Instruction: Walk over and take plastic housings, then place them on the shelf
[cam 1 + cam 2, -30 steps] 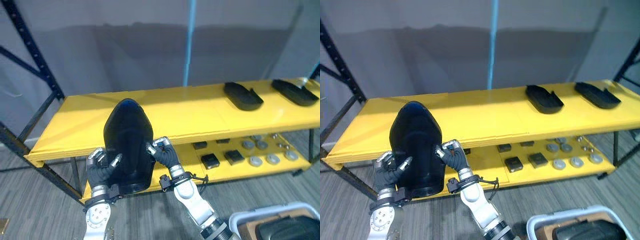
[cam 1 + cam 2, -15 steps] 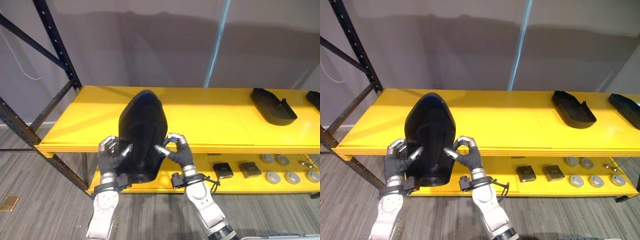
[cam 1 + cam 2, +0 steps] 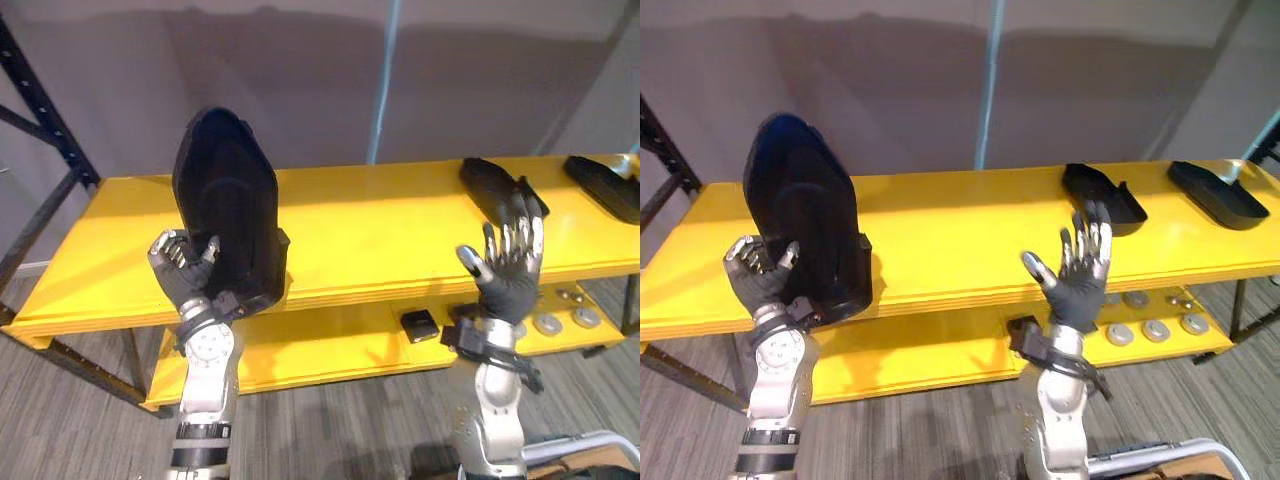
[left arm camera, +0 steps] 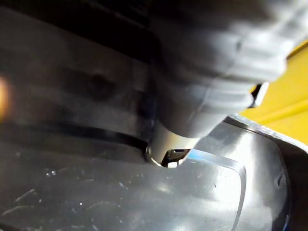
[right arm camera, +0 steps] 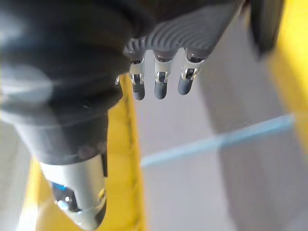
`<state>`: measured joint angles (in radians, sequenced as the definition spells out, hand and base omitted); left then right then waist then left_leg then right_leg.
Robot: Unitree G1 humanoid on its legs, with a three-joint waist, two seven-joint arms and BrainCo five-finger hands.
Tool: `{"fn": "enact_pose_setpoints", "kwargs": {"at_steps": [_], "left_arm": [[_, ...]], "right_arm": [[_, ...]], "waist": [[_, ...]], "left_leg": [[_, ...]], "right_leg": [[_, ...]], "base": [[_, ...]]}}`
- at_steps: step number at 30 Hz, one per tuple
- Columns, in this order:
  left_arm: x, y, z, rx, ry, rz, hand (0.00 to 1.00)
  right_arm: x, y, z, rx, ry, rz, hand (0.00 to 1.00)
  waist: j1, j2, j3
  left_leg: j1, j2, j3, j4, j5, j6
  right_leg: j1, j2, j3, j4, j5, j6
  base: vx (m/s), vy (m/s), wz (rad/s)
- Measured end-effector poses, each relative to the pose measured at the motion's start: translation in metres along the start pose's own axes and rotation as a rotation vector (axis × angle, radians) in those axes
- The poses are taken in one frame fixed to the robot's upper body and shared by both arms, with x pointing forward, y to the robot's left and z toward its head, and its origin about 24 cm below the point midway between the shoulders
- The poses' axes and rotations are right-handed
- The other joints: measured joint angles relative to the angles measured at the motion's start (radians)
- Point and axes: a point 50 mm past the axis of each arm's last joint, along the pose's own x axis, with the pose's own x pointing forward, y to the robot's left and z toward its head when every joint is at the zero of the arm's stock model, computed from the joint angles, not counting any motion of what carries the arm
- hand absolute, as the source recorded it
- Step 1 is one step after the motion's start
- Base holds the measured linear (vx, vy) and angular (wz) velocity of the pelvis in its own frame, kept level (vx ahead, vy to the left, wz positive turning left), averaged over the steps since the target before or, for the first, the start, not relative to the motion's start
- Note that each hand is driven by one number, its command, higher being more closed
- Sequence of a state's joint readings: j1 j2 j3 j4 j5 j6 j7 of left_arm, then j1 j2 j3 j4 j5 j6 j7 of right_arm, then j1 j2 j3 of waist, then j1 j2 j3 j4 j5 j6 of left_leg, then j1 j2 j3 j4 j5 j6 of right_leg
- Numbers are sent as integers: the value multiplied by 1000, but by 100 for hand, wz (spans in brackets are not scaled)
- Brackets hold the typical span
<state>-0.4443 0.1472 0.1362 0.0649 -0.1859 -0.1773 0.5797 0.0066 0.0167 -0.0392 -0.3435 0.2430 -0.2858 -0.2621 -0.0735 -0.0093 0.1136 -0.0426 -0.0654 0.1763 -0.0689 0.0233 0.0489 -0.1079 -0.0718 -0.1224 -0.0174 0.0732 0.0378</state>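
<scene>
Yellow shelf [image 3: 400,230] ahead: the left hand [image 3: 183,272] has fingers curled round a black housing [image 3: 225,200], held upright over its left part, while the right hand [image 3: 510,270] is raised, open and empty. Best to lay the housing flat, well back from the front edge.

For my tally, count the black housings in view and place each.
3: one housing upright in the left hand at the shelf's left, one on the shelf behind the right hand, one at its far right. More may be hidden.
</scene>
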Motion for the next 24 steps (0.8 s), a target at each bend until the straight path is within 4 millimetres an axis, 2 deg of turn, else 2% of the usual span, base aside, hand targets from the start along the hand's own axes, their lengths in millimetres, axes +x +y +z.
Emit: {"fn": "enact_pose_setpoints", "kwargs": {"at_steps": [4, 7, 11, 15, 17, 19, 22, 24], "left_arm": [[34, -13, 8, -115, 33, -35, 100], [63, -23, 29, -177, 4, -75, 100], [99, -29, 56, -175, -23, -122, 100], [124, -36, 72, -147, -13, -175, 100], [139, -38, 89, -147, -22, -178, 100], [148, -40, 101, -119, -37, -186, 100], [160, -44, 123, -74, -60, -196, 100], [164, -46, 129, -41, -61, -205, 100]], "right_arm": [[-33, -25, -14, -142, 153, 13, 0], [-56, -34, -22, -256, 254, 49, 0], [-75, -34, -29, -330, 333, 104, 0], [-80, -32, -39, -374, 386, 180, 0], [-85, -27, -45, -375, 415, 229, 0], [-88, -21, -47, -366, 425, 257, 0], [-91, -10, -50, -336, 434, 301, 0], [-93, -6, -51, -325, 440, 319, 0]], "waist": [[-48, 14, 38], [-77, 15, 77], [-84, 15, 127], [-82, 13, 178], [-83, 9, 206], [-83, 5, 220], [-84, -16, 262], [-88, -22, 278]], "left_leg": [[-28, 1, 41, 0, 0, 0], [-54, 6, 69, 0, 0, 1], [-87, 14, 85, 7, 2, -1], [-109, 18, 85, 16, 5, -1], [-115, 20, 85, 17, 5, -1], [-123, 20, 85, 20, 5, -1], [-137, 20, 78, 48, 5, -1], [-151, 20, 72, 64, 5, -1]], "right_leg": [[-39, 4, 45, -11, 23, 2], [-76, 11, 75, -11, 35, -4], [-109, 19, 91, -22, 52, -12], [-121, 22, 91, -33, 62, -17], [-125, 24, 92, -35, 63, -18], [-135, 25, 98, -34, 63, -19], [-139, 21, 104, -30, 64, -20], [-149, 18, 105, -24, 64, -20]], "base": [[-54, 25, -33], [-69, 16, -28], [-67, 0, -15], [-37, 0, 0], [-10, 4, -2], [-15, 13, -7], [-13, 9, -4], [0, 0, 0]]}}
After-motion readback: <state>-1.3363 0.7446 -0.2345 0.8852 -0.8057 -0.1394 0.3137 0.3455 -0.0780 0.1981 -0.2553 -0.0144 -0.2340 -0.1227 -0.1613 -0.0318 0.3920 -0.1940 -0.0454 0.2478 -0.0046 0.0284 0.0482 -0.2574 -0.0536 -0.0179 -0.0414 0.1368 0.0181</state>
